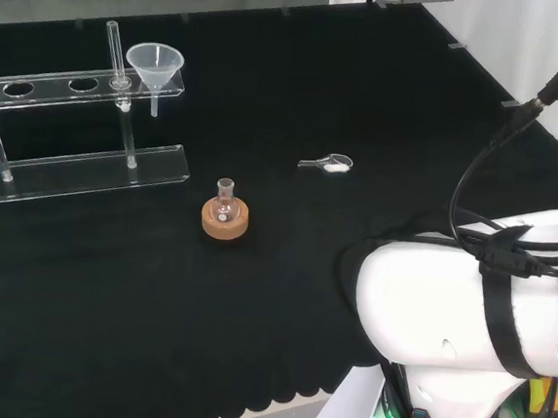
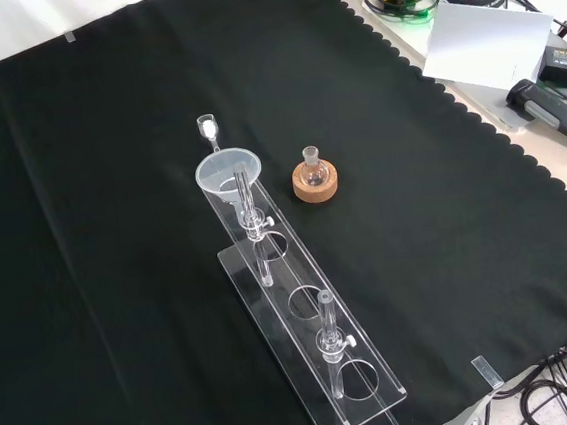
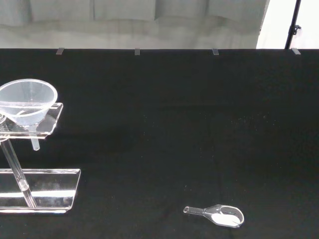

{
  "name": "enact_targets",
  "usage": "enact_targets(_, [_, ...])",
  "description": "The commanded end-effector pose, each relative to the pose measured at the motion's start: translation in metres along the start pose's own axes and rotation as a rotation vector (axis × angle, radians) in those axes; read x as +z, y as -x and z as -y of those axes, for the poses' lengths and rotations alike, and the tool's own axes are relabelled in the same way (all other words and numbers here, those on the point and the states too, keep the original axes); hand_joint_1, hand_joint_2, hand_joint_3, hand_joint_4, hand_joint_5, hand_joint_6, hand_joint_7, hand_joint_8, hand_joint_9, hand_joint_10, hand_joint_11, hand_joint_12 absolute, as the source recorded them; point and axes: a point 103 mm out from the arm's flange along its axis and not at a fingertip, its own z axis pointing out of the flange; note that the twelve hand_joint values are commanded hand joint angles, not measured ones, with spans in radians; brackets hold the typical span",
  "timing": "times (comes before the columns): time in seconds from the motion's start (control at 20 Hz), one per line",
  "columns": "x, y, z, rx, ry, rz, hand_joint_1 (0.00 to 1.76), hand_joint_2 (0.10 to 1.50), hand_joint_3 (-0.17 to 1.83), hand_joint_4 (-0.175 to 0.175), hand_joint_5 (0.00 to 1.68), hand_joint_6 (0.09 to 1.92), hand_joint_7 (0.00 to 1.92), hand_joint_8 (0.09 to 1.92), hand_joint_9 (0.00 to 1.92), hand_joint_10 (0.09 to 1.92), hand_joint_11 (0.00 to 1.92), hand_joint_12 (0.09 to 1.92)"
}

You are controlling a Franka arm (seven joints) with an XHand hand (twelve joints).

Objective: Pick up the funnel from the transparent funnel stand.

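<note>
I see the funnel (image 1: 155, 65) seated in the end hole of the transparent funnel stand (image 1: 78, 162); a small flask (image 2: 311, 168) on its cork ring (image 2: 315, 184) stands nearby. I cannot tell the hand's state.

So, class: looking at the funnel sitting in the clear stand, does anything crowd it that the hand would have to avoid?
Nothing covers the funnel from above. The stand's upright rod rises close beside it; flask and scoop lie well away.
</note>
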Motion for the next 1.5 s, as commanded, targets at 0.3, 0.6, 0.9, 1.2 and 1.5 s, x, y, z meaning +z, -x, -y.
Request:
enact_targets(0.3, [0.006,-0.003,-0.035,0.018,-0.045,-0.001,0.10,0.48,0.16,0.044,0.00,0.09,0.00,0.09,0.00,0.09,0.00,0.09])
enact_targets(0.6, [0.016,-0.013,-0.073,-0.056,-0.020,-0.033,0.12,0.50,0.15,0.044,0.00,0.09,0.00,0.09,0.00,0.09,0.00,0.09])
enact_targets(0.9, [0.028,-0.029,-0.102,-0.130,0.084,-0.130,0.21,0.56,0.16,0.037,0.00,0.09,0.00,0.09,0.00,0.09,0.00,0.09])
enact_targets(1.2, [0.046,-0.053,-0.121,-0.162,0.139,-0.191,0.27,0.62,0.11,0.030,0.00,0.09,0.00,0.09,0.00,0.09,0.00,0.09])
enact_targets(1.5, [0.068,-0.081,-0.141,-0.208,0.095,-0.182,0.28,0.62,0.10,0.027,0.00,0.09,0.00,0.09,0.00,0.09,0.00,0.09])
